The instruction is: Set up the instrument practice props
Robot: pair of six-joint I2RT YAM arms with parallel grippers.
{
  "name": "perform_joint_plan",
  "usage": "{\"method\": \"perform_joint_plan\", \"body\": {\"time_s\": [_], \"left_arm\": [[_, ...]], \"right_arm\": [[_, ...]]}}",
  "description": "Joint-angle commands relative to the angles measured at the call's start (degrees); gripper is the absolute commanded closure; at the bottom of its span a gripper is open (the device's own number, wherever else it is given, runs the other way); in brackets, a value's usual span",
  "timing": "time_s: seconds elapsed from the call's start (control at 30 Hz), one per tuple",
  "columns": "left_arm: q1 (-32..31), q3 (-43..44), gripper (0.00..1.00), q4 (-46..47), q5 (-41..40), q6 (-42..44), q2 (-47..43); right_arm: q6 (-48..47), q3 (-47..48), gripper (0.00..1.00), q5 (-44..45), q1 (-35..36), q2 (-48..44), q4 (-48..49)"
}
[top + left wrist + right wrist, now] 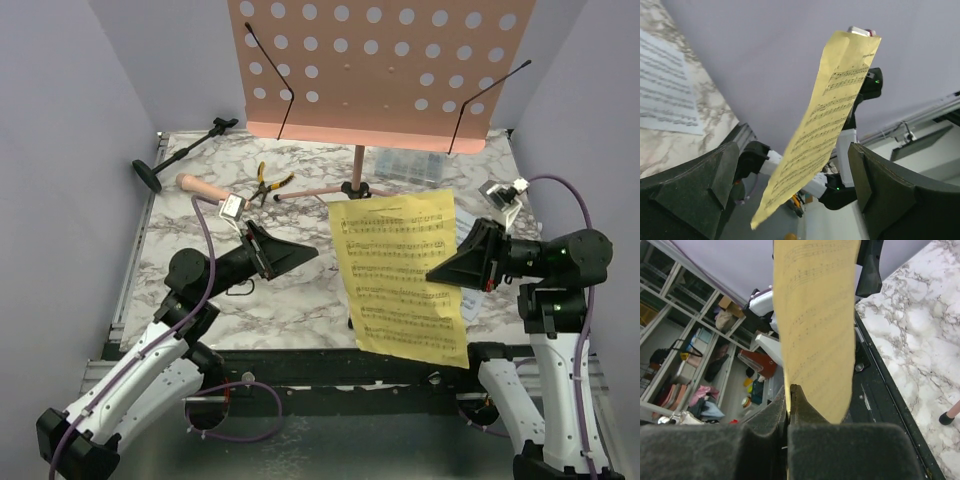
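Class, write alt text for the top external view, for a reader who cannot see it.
The right gripper holds a yellow music sheet above a marble table, before a pink perforated music stand. The left gripper faces the sheet; a microphone, black mic stand and pliers lie back left.

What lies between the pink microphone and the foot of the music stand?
The yellow-handled pliers lie between the microphone and the music stand; the top view shows this.
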Motion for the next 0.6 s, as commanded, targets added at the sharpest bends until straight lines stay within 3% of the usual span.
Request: {"method": "perform_joint_plan", "body": {"time_s": [0.0, 0.1, 0.2, 0.23, 0.4, 0.43, 0.5, 0.57], "left_arm": [[-2.09, 3.54, 0.01, 18.86, 6.74, -3.82, 5.79], [-6.89, 5.71, 0.01, 20.03, 5.33, -1.20, 9.90], [-12.97, 7.48, 0.06, 22.99, 2.93, 1.89, 13.16], [-13.90, 7.77, 0.11, 24.40, 2.48, 2.03, 13.79], [-14.31, 9.33, 0.56, 26.64, -1.45, 4.25, 15.03], [-14.31, 9.73, 0.61, 26.64, -2.48, 5.03, 15.22], [-14.42, 10.68, 0.71, 26.64, -4.41, 6.51, 15.84], [-14.44, 12.64, 0.79, 26.60, -4.83, 7.39, 17.40]], "right_arm": [[11.78, 4.64, 1.00, -2.11, 0.96, 3.86, 14.21], [18.77, 4.93, 1.00, -0.70, 1.06, 5.37, 23.50], [16.94, 6.63, 1.00, 0.50, 1.06, 7.12, 21.41], [14.44, 7.85, 1.00, 0.85, 1.06, 7.66, 17.73], [-7.17, 18.55, 1.00, 3.21, 1.01, 10.28, -10.03], [-10.42, 20.81, 0.95, 3.97, 1.05, 10.78, -14.64], [-14.06, 23.26, 0.86, 5.02, 1.06, 11.79, -18.50], [-14.15, 24.36, 0.84, 5.15, 1.06, 12.29, -18.36]]}}
